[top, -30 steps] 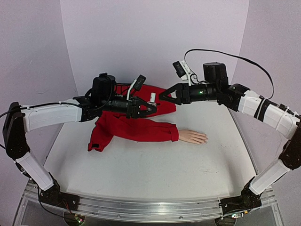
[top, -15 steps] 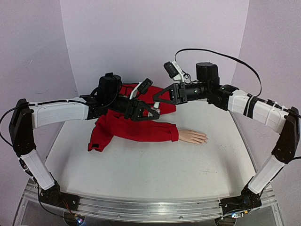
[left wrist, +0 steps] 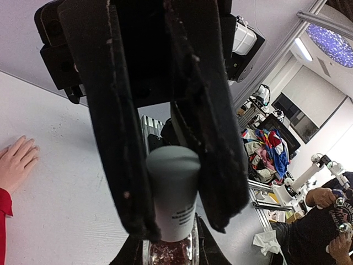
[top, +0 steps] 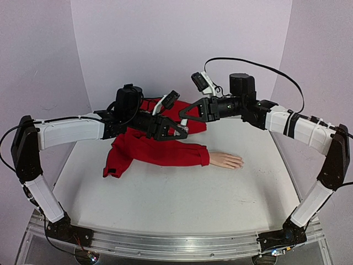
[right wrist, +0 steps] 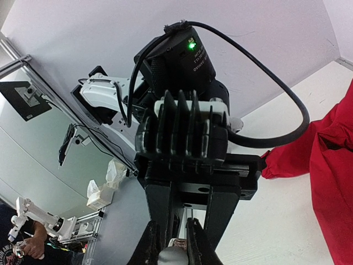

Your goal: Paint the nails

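The left arm is reaching in from the table's left edge, and its tool (left wrist: 168, 255) is clamping the glass body of a small bottle (left wrist: 165, 251) above the back middle of the table (top: 165, 204). The glass is showing reddish, glittery contents. The bottle's pale cap (left wrist: 172, 182) is pointing toward the right arm, and the right tool (right wrist: 174, 244) is meeting it from the other side. Its fingers are closing together on the cap, so both tools are gripping the one bottle, tip to tip.

Below them a red sleeve (top: 160, 150) is lying across the table from the back left toward the middle. A pale mannequin hand (top: 225, 160) is sticking out of its cuff and resting flat on the table, fingers pointing at the right edge. The nails (top: 240, 162) are sitting at those fingertips, right of centre and well apart from the bottle – they are too small to make out any colour on them.
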{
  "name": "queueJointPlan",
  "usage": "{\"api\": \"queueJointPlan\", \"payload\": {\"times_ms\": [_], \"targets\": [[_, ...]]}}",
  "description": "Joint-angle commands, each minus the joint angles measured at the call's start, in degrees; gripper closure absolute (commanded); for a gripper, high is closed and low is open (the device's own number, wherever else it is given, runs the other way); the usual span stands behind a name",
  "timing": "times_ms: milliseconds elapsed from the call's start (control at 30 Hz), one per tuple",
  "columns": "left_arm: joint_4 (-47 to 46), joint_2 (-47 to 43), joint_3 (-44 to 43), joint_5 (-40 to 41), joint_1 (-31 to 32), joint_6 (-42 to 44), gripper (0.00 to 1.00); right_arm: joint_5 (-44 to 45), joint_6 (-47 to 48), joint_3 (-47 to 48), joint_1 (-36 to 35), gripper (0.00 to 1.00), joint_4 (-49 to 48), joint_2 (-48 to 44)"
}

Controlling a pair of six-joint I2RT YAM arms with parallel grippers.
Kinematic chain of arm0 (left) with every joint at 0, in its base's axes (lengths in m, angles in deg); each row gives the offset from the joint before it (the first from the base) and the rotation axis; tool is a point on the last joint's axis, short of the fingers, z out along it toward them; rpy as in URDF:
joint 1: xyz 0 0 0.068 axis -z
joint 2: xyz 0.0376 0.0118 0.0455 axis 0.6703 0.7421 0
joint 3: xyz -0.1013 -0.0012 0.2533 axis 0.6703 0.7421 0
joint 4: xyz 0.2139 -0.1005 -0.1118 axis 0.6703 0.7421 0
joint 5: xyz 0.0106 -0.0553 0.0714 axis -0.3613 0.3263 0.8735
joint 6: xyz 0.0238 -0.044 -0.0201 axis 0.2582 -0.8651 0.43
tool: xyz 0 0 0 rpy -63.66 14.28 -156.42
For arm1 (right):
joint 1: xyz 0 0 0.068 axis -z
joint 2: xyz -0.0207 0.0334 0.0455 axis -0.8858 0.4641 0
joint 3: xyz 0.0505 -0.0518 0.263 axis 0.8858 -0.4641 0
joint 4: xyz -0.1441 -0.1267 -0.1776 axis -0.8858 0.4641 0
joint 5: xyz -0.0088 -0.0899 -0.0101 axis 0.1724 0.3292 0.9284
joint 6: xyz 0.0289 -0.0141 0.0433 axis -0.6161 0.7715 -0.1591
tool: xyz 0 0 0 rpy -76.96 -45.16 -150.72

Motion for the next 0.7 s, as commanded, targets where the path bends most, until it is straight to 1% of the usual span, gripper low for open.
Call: {"api": "queueJointPlan", "payload": {"times_ms": [0, 33, 100, 167, 267, 300, 367, 433, 500, 600, 667], "targets": [[-2.97, -1.35, -3.39, 4.15, -0.70, 1.32, 1.00, -1.98, 0.33, -0.24, -0.06, 1.00, -2.97, -0.30], [-2.92, -1.52, -3.28, 6.49, -0.97, 1.55, 1.00, -1.54, 0.42, -0.70, -0.02, 1.00, -2.96, -0.47], [-2.71, -2.21, -2.60, 14.16, -1.44, 2.57, 1.00, 0.85, 0.26, -1.67, -0.01, 1.00, -2.92, -0.72], [-2.45, -3.79, -1.07, 25.98, -1.58, 5.55, 1.00, 6.21, -0.08, -2.64, -0.21, 1.00, -2.08, -0.96], [-2.39, -4.61, 0.13, 46.04, -1.56, 8.46, 1.00, 23.56, -0.31, -5.02, -1.61, 1.00, 1.49, -2.54], [-2.47, -4.39, -0.22, 51.56, -1.58, 9.16, 1.00, 29.62, -0.84, -6.04, -2.50, 1.00, 1.93, -3.10], [-2.54, -3.25, -2.06, 59.03, -1.30, 11.10, 1.00, 44.14, -1.32, -5.63, -5.51, 1.00, 6.62, -2.65], [-2.70, -1.23, -5.29, 64.04, -0.53, 12.72, 1.00, 56.82, -3.31, -2.89, -9.22, 1.00, 11.63, -0.68], [-2.83, 0.81, -7.57, 67.27, 0.34, 14.15, 1.00, 64.55, -7.30, -0.79, -12.13, 1.00, 13.87, 1.49], [-3.09, 2.30, -8.73, 68.09, 1.98, 15.71, 1.00, 68.82, -9.40, 0.83, -14.72, 1.00, 15.03, 3.37], [-3.14, 2.12, -7.73, 66.62, 2.67, 15.79, 1.00, 67.59, -9.39, -1.63, -14.93, 1.00, 12.93, 1.76]]}}
